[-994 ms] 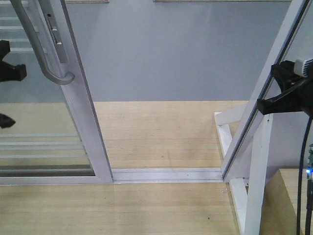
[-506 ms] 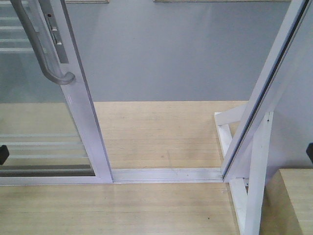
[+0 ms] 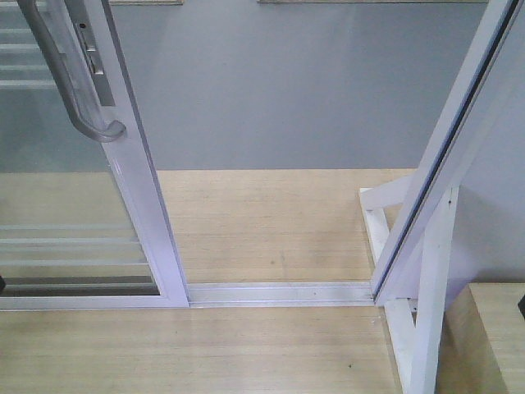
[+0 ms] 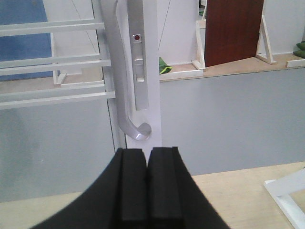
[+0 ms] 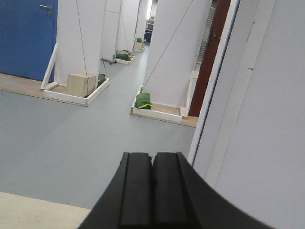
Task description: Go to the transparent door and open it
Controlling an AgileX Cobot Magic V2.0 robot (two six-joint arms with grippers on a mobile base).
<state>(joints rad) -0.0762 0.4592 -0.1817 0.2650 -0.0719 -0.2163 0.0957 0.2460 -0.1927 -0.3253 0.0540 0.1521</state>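
Note:
The transparent door (image 3: pixel 135 189) stands at the left of the front view, slid aside, with thin white bars behind its glass. Its long grey curved handle (image 3: pixel 70 78) hangs on the right stile. In the left wrist view the handle (image 4: pixel 123 86) and stile lie straight ahead, above my left gripper (image 4: pixel 147 151), which is shut and empty, short of the handle. My right gripper (image 5: pixel 152 155) is shut and empty, facing the grey floor beside a white frame edge (image 5: pixel 212 86). Neither gripper shows in the front view, apart from dark slivers at the left and right edges.
The doorway gap between the door stile and the slanted white post (image 3: pixel 447 148) is open over the floor track (image 3: pixel 279 293). A white support frame (image 3: pixel 410 320) and a wooden block (image 3: pixel 492 336) stand at the right. White partitions and a blue door (image 5: pixel 24 38) lie beyond.
Both arms have dropped out of the front view: a second ago the left gripper was at the left edge and the right one by the slanted post. The door has not moved.

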